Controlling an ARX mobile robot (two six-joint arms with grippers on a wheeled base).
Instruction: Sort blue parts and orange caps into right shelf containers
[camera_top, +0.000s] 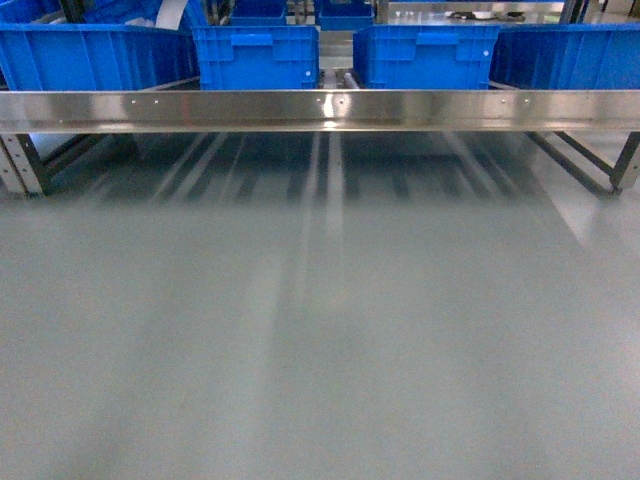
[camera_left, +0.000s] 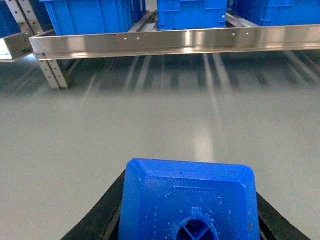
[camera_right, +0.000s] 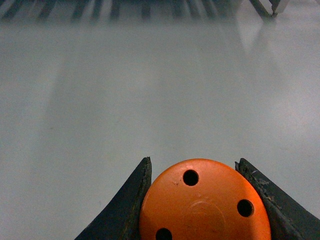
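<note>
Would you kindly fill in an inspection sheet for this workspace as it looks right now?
Surface: grey floor, glossy, bare where visible.
Job's things: blue part in left claw; orange cap in right claw; blue crates lined up on steel shelf.
Clutter: nothing seen.
Grippers: both claws shut on their loads, above the floor, short of the shelf.
Cables: nothing seen.
Surroundings: more crates behind the front row.

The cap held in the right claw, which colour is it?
Orange cap, with small dark holes in its top. It shows best in the right wrist view.
</note>
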